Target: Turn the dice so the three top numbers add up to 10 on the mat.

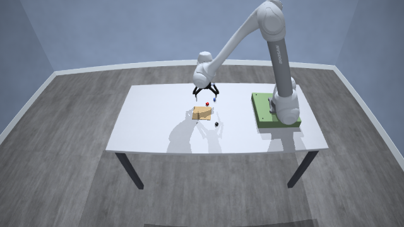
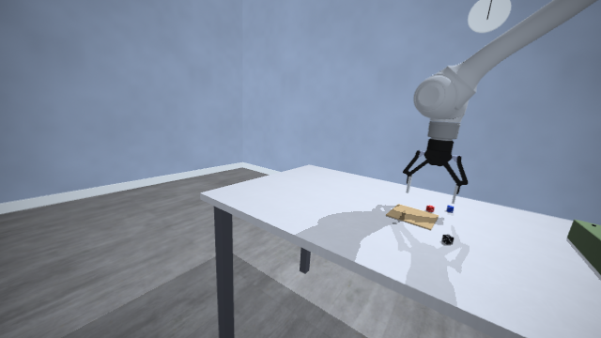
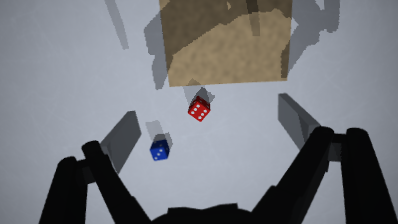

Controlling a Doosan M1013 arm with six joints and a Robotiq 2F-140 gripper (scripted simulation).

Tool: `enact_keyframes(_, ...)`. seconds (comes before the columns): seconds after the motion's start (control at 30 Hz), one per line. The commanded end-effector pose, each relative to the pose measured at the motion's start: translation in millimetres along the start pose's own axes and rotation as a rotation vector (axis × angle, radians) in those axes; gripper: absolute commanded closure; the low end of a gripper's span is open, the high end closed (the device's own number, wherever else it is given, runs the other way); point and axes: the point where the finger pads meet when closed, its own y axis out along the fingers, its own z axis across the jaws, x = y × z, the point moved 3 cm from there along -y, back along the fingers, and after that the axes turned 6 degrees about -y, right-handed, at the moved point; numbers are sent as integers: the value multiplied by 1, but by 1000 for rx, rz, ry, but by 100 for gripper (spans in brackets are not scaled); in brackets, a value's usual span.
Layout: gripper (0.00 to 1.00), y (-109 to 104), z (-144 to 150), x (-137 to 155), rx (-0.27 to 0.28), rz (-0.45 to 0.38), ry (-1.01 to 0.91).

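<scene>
The tan mat (image 1: 197,109) (image 2: 424,224) (image 3: 225,65) lies flat on the table. A red die (image 1: 207,103) (image 2: 430,208) (image 3: 199,109) lies off the mat, just beyond its edge, with six pips on top. A blue die (image 1: 214,99) (image 2: 450,208) (image 3: 159,151) lies farther off that edge; its top appears to show three. A black die (image 1: 216,124) (image 2: 447,239) lies off the mat on another side; its top number is too small to read, and the wrist view does not show it. My gripper (image 1: 206,98) (image 2: 431,196) (image 3: 206,115) is open and empty, above the red and blue dice.
The white table (image 1: 151,110) (image 2: 291,202) carries everything. The arm's green base block (image 1: 263,113) (image 2: 584,239) stands on the table on the robot's side. Shadows of the arm and gripper fall across the mat and table.
</scene>
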Motion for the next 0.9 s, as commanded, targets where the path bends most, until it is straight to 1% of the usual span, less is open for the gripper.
enact_keyframes(0.0,0,0,0,0,0,0,0)
enact_keyframes(0.67,0,0,0,-1,0,0,0)
enact_keyframes(0.87,0,0,-3,-14,0,0,0)
